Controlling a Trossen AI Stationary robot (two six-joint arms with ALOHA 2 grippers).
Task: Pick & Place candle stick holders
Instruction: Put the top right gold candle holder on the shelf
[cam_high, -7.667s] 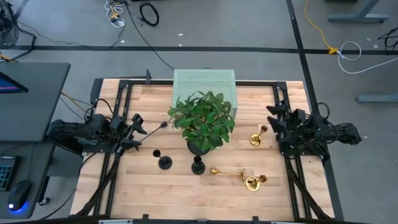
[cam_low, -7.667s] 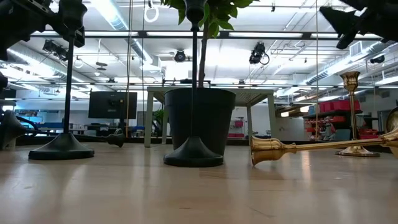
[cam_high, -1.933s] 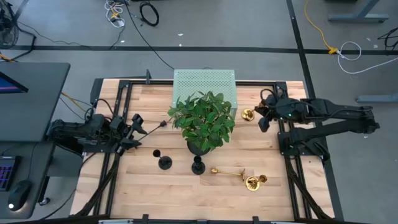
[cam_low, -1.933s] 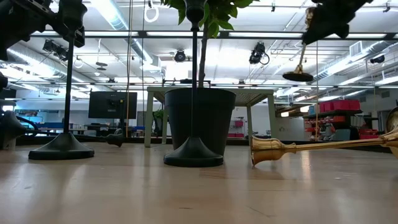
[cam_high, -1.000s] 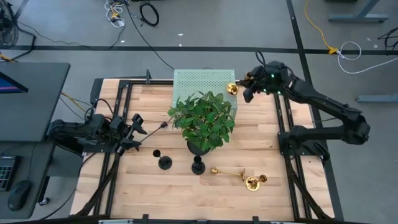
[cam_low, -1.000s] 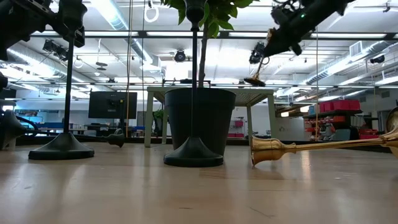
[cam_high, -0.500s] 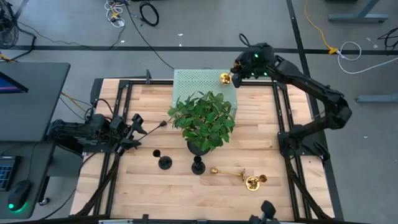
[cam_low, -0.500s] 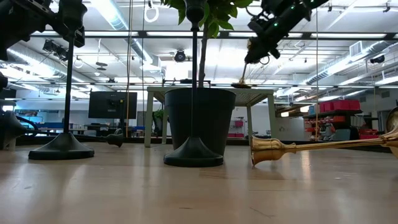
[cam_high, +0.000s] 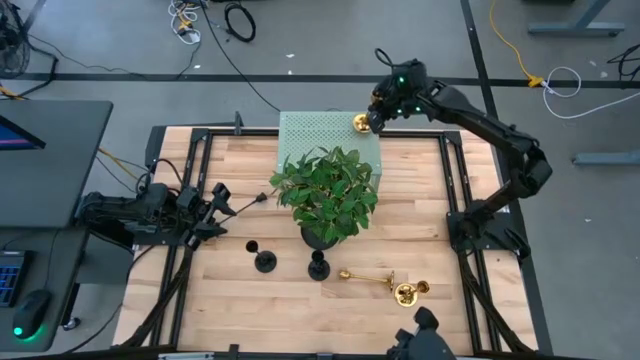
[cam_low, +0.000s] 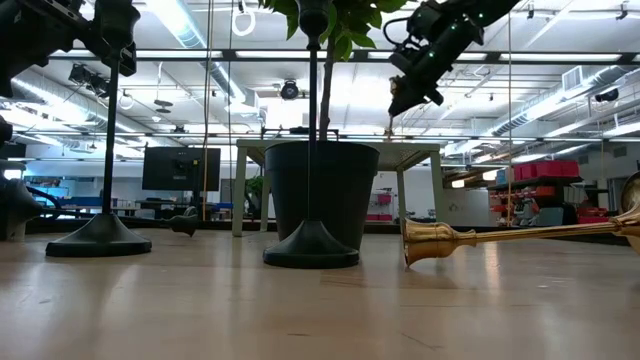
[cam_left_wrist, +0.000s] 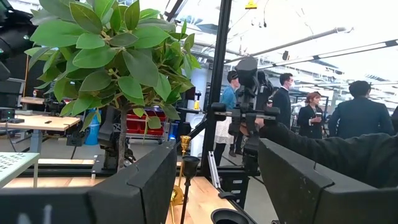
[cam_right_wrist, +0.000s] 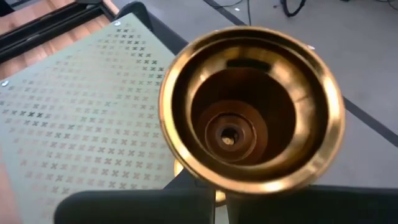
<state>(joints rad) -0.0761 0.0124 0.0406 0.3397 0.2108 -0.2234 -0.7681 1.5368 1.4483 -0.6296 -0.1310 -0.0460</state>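
Note:
My right gripper (cam_high: 374, 117) is shut on a gold candle stick holder (cam_high: 361, 123), its base resting on the far right corner of the green perforated box (cam_high: 315, 135). A second gold holder (cam_high: 385, 283) lies on its side on the table at the near right. Two black holders (cam_high: 265, 261) (cam_high: 318, 266) stand on their round bases in front of the plant. My left gripper (cam_high: 222, 205) waits at the table's left edge, open, with nothing between its fingers (cam_left_wrist: 155, 180). My right gripper pinches the gold holder's upper end between its two fingers (cam_right_wrist: 186, 202), just under the flared round rim (cam_right_wrist: 180, 168). The fingers slant down from the right. The holder stands below them, close to upright on the box, its stem (cam_low: 389, 118) pointing down.
A leafy plant (cam_high: 325, 190) in a black pot stands mid-table, close to the box's near side. Black frame rails run along the left and right table edges. People stand beyond the table in the left wrist view. A dark shape (cam_high: 415, 335) shows at the near edge.
My right gripper has carried the gold holder toward the table's far edge and a little to the left, from beside the box's right side onto its far right corner. It stays shut, and the holder now stands on the box.

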